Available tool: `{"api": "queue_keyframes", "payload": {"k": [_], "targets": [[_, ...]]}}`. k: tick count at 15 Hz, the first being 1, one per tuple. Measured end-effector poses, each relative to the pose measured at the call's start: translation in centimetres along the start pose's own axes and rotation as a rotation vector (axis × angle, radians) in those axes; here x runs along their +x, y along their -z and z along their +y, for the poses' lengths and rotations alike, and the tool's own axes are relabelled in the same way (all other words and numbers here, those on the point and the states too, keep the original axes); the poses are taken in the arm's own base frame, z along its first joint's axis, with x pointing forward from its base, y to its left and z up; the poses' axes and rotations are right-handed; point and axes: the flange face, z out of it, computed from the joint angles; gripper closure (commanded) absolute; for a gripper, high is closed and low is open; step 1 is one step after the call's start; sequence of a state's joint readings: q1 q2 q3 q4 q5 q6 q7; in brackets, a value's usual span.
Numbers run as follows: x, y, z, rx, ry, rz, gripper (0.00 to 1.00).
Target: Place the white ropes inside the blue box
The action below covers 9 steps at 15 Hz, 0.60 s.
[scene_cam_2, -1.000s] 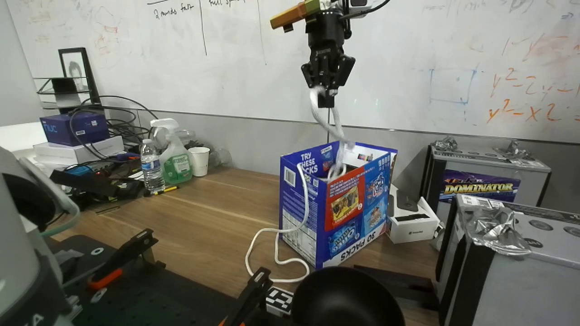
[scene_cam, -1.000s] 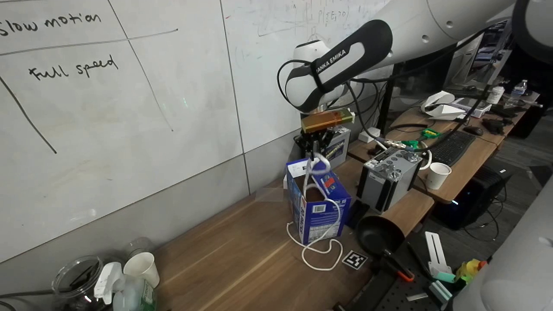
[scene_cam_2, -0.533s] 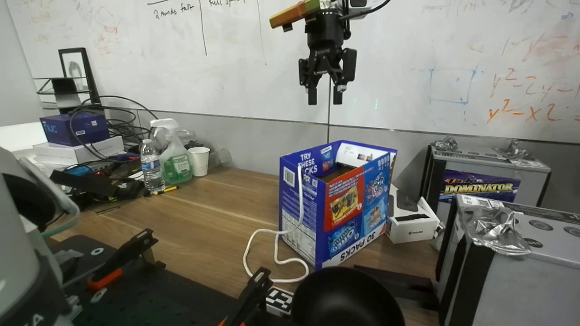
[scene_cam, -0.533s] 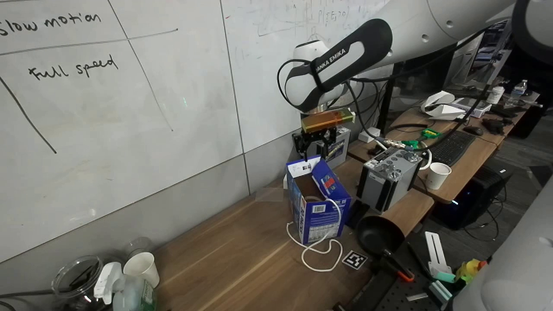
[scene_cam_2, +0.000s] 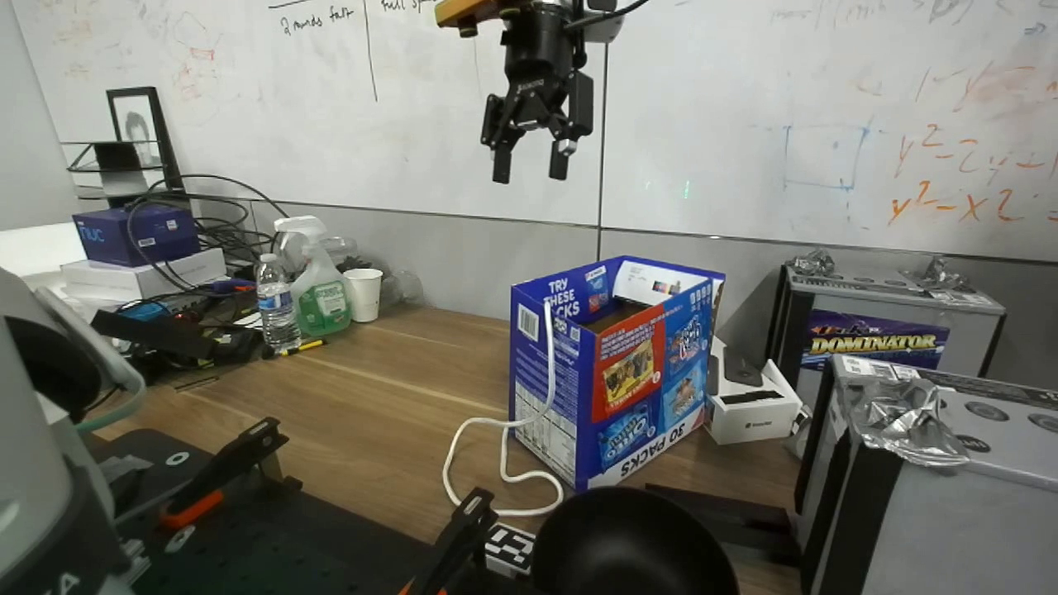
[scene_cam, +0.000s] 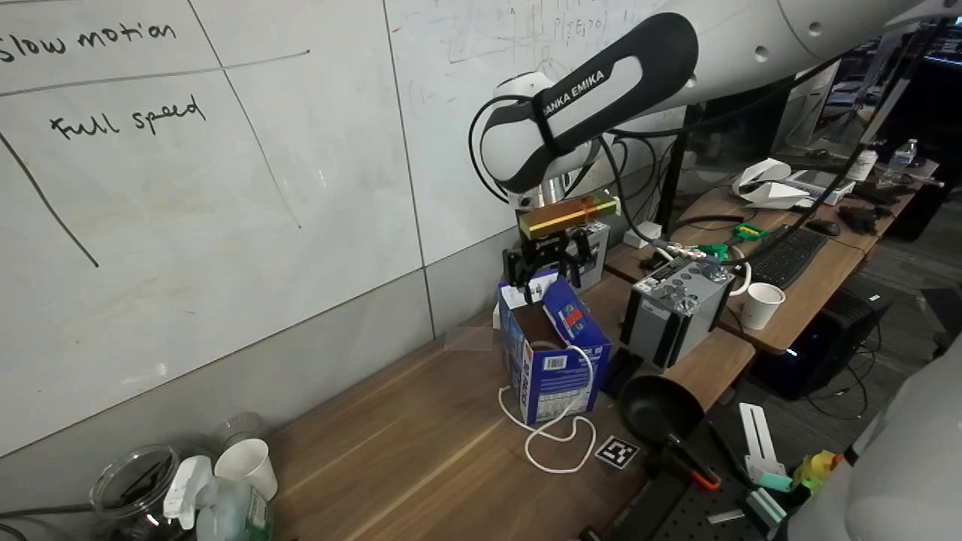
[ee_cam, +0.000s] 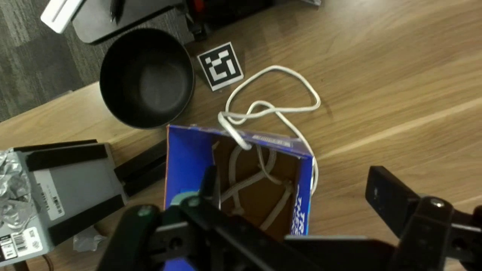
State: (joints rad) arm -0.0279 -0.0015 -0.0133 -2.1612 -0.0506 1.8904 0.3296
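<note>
The blue box [scene_cam_2: 587,397] stands upright on the table with its top open. White ropes [ee_cam: 250,182] lie crossed inside it in the wrist view, partly hidden by a finger. From there a thin white cord [scene_cam_2: 550,355] runs over the rim and down the box's outer side. Its lower end makes loose loops [ee_cam: 293,110] on the table in front. My gripper [scene_cam_2: 530,165] hangs above the box's height, fingers spread and nothing between them. In the wrist view one finger [ee_cam: 209,184] overlaps the box opening; the opposite one shows over bare wood.
A black pan [ee_cam: 148,79] and a printed marker [scene_cam: 618,452] lie beside the box. Grey metal units [scene_cam_2: 934,463] and a white carton [scene_cam_2: 752,413] stand close by. The whiteboard wall [scene_cam: 338,173] rises behind. A spray bottle [scene_cam_2: 321,285] and paper cup [scene_cam_2: 364,293] stand farther off.
A second ago the jaws were shut on the ropes above the box. They opened, and the ropes dropped in. Since then the gripper has shifted left of the box in an exterior view.
</note>
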Motion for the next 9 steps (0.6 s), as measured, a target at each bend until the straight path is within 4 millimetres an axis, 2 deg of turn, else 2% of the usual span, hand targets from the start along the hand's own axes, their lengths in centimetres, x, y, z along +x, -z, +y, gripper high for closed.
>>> {"api": "queue_keyframes", "payload": {"k": [3, 5, 7, 9], "targets": [[-3.3, -0.5, -2.0, 0.025, 0.047, -0.031, 0.00], [-5.3, -1.6, -3.1, 0.032, 0.079, -0.039, 0.00], [-6.9, -3.5, -4.1, 0.026, 0.109, -0.019, 0.00], [-7.9, -6.2, -4.9, 0.027, 0.132, 0.013, 0.00]]}}
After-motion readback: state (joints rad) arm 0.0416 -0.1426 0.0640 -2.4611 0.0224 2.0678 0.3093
